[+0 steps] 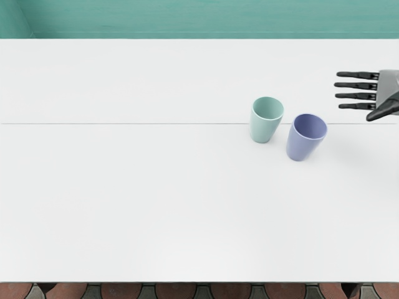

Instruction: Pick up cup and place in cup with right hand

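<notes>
Right hand: fingers spread, holding nothing, beyond the blue cup. Green cup stands just beside it, both upright on the table. Advisable: approach the blue cup from its outer side, keeping fingertips off its neighbour.

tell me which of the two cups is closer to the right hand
The blue-violet cup, right of and nearer the viewer than the mint-green cup.
</notes>
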